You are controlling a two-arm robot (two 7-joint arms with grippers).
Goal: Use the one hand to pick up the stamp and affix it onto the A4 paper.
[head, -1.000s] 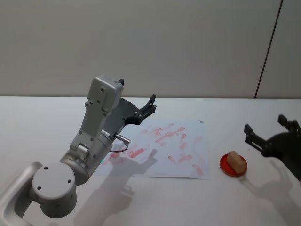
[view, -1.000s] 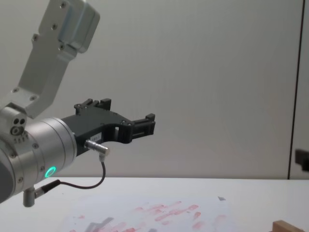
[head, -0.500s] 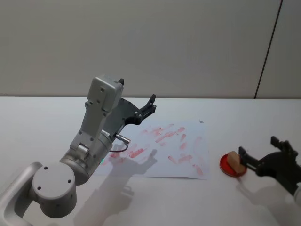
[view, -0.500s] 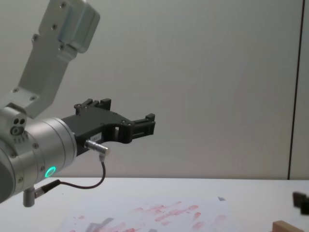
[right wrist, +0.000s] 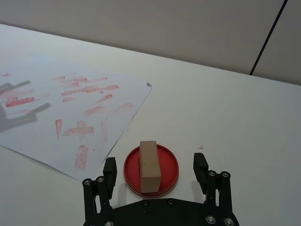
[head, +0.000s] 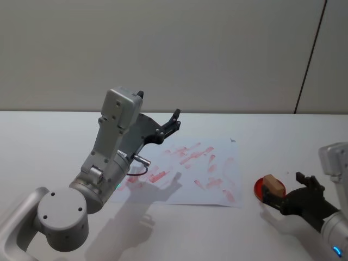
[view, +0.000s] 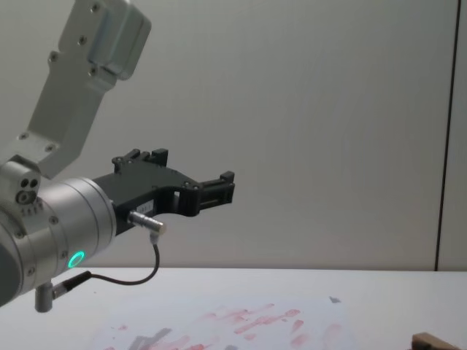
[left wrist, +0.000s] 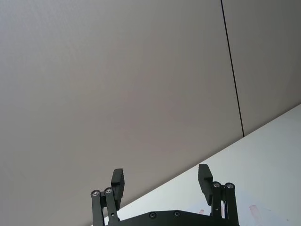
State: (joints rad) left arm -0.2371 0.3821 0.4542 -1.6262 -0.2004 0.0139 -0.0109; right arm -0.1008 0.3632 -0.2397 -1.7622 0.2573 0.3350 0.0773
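Note:
The stamp [head: 273, 186] [right wrist: 150, 165], a small tan wooden block, lies on a round red ink pad [head: 259, 190] [right wrist: 168, 161] just right of the A4 paper [head: 223, 149] [right wrist: 42, 101]. The sheet is white and covered with red-pink prints. My right gripper [head: 286, 190] [right wrist: 155, 161] is low at the pad, open, with one finger on each side of the stamp and a gap to both. My left gripper [head: 175, 120] [left wrist: 161, 173] hangs open and holds nothing, well above the paper's far left part.
The white table [head: 261, 130] runs to a pale wall behind. The left arm's large grey link [head: 117, 136] rises over the table's left side and casts a shadow on the paper. The stamp's top edge [view: 438, 340] shows in the chest view's lower right corner.
My right gripper has come down and in from the right, from above the table to the pad, and now straddles the stamp. The left arm has not moved.

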